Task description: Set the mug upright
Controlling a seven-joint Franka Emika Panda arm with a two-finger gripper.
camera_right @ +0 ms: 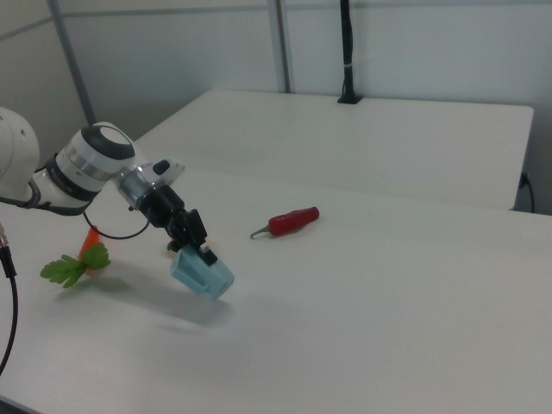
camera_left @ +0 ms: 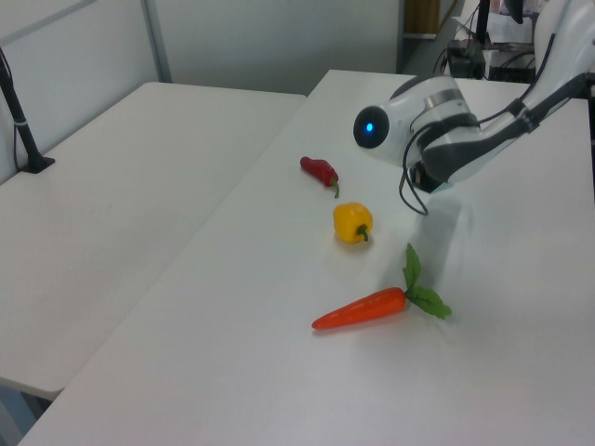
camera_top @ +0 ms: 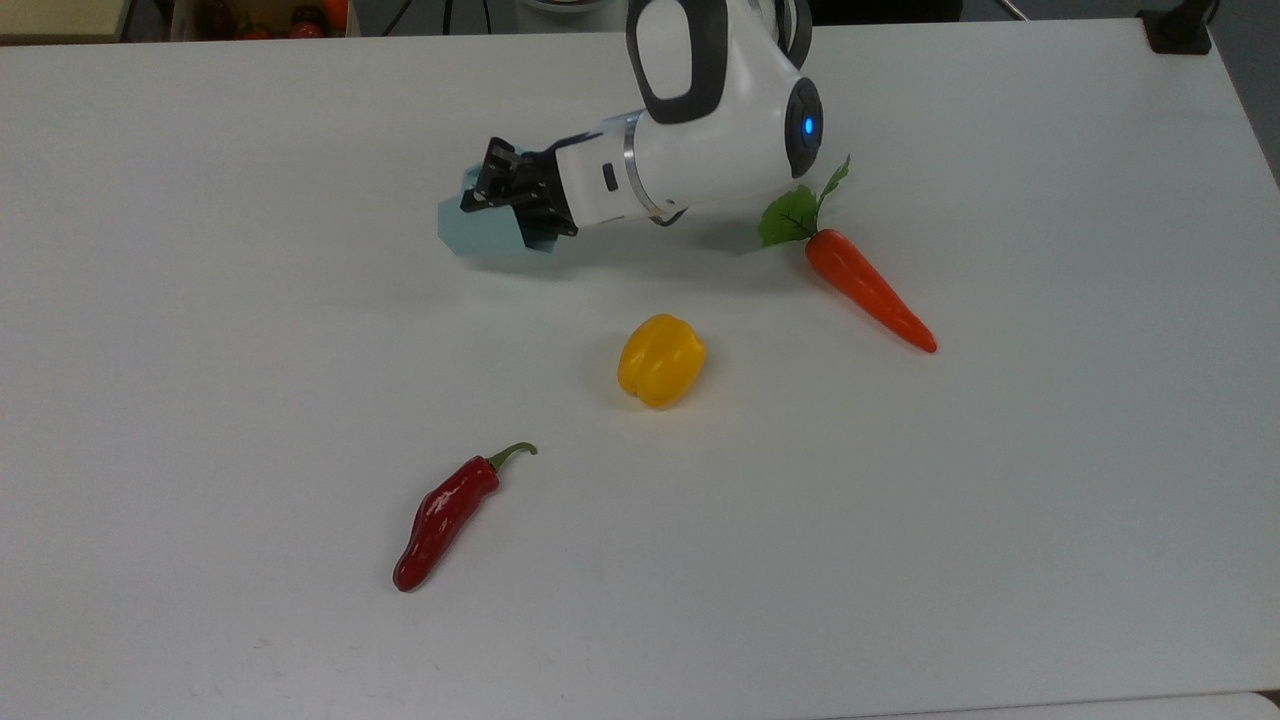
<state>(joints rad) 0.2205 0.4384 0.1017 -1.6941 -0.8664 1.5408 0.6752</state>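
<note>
Right view, my pincer (camera_right: 200,250): pinching the mug (camera_right: 203,276) at its rim, one finger (camera_right: 207,255) lying on its outer wall; my wrist slopes down toward it from the right view's left.
Mug, right view: pale blue-green and faceted, hanging tilted in my grip clear of the worktop (camera_right: 388,302), with its shadow on the surface below it.
Mug, top view: the mug (camera_top: 478,230) lies mostly sideways, half covered by my pincer (camera_top: 512,193), closed end toward the top view's left.
Mug, left view: hidden behind my arm, so I cannot place it there.
Yellow bell pepper (camera_top: 661,360): on the worktop (camera_top: 1000,500), nearer the top view's bottom than the mug and well apart from it.
Carrot (camera_top: 868,289): lies to the top view's right of my arm, leafy end toward my wrist, tip pointing away.
Red chilli (camera_top: 443,517): far from my pincer, toward the top view's lower left, green stem pointing toward the pepper.
Second worktop (camera_left: 112,186): stands beside mine on the left view's left.
</note>
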